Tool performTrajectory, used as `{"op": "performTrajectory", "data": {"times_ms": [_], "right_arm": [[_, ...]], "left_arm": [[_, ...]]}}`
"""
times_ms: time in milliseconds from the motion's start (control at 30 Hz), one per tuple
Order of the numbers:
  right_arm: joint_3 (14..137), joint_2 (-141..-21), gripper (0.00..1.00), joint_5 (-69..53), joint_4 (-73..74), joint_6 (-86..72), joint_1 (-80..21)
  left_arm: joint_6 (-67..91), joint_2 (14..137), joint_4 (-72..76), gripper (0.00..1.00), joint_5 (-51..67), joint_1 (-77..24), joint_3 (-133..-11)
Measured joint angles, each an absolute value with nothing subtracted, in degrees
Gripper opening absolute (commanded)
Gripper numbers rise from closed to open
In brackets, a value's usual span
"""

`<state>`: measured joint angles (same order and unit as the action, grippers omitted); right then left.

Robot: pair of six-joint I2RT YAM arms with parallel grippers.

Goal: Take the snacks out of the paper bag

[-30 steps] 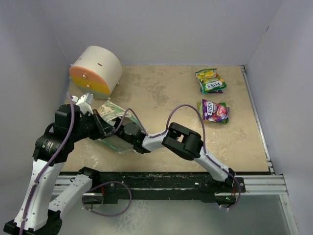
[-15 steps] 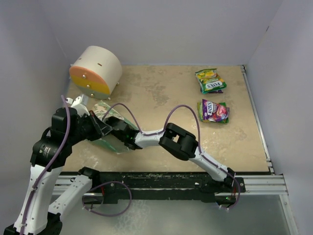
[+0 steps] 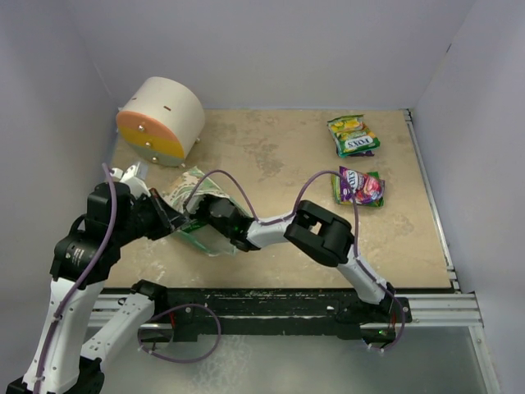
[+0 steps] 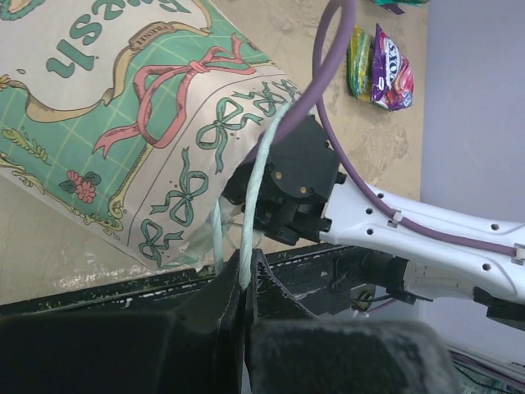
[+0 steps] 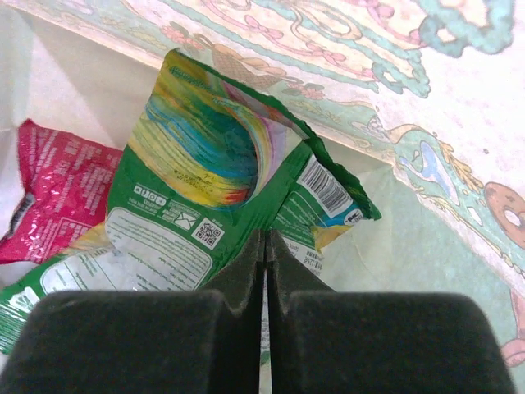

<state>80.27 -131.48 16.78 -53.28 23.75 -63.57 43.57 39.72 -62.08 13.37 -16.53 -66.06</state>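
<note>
The green paper bag (image 3: 195,199) lies on its side at the table's left, its mouth toward the right arm. My left gripper (image 4: 243,279) is shut on the bag's pale string handle (image 4: 261,176), holding the mouth up. My right gripper (image 5: 265,240) is inside the bag, shut on the edge of a green-white snack packet (image 5: 193,176). A pink packet (image 5: 53,189) lies beside it, deeper in. In the top view the right fingers are hidden by the bag. Four snacks lie on the table at the right in two piles: a green-yellow FOX'S packet (image 3: 353,135) over a purple one, and a purple one (image 3: 359,186) over a green-yellow one.
A big cream cylinder with an orange face (image 3: 160,121) stands at the back left, close behind the bag. Grey walls close in the table on three sides. The black base rail (image 3: 271,304) runs along the near edge.
My right gripper has gone from open to shut on the green-white packet inside the bag. The right wrist pushed deeper, then drew back to the right. The left gripper kept its hold.
</note>
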Motion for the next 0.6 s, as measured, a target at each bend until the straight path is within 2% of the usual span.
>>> {"op": "performTrajectory", "data": {"times_ms": [600], "right_arm": [[62.7,-115.85,0.0,13.98,-57.01,17.5,-66.41]], "left_arm": [[43.46,42.24,-60.93,0.0,18.22,-17.02,-65.76]]}}
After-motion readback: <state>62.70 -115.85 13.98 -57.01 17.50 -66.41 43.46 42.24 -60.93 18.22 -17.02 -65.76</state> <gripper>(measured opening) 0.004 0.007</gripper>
